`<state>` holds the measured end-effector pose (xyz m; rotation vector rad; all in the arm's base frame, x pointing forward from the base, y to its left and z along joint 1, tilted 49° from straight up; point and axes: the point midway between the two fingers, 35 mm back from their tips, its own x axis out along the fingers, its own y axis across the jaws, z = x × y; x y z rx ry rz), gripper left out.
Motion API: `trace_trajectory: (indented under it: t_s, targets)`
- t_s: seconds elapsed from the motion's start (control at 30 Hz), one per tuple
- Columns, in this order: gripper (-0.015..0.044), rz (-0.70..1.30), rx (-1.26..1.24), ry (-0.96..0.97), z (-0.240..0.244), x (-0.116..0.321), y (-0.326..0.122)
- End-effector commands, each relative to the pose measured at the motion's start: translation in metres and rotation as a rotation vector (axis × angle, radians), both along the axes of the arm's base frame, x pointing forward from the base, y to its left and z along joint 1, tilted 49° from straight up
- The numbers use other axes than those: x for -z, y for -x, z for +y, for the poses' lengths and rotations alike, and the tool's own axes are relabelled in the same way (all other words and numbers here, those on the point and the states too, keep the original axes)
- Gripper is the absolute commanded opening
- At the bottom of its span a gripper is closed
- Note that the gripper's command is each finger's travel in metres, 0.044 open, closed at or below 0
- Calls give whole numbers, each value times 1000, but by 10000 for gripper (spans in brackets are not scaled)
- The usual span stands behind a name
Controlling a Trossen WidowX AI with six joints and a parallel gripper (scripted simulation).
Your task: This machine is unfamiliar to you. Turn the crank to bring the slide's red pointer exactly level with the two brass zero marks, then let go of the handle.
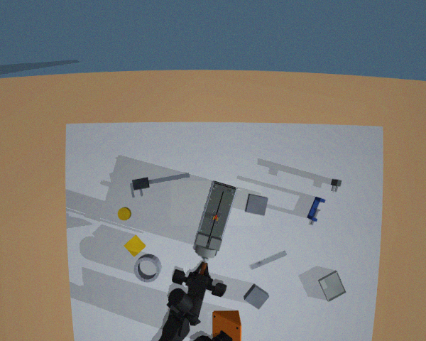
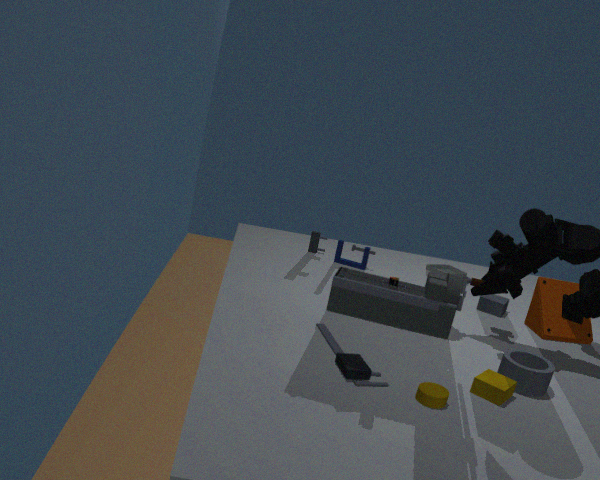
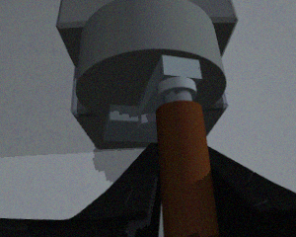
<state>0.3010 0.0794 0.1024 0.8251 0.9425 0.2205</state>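
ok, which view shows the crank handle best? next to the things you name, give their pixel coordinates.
Wrist view. The orange-brown cylindrical crank handle (image 1: 204,268) (image 2: 476,282) (image 3: 184,163) fills the foreground there, gripped by the black hand (image 1: 204,265) (image 2: 473,289) (image 3: 175,152), its pale collar visible. Top shows only a short orange-brown piece at the fingers; exterior, a small stub poking out.
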Motion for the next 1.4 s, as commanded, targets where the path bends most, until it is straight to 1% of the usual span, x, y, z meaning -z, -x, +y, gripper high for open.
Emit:
trace_trajectory:
  t_s: [0.0,1.37]
  targets:
    - [0,-18,-13,-12,4,-8,-2]
    - [0,-18,-13,-12,12,-13,-3]
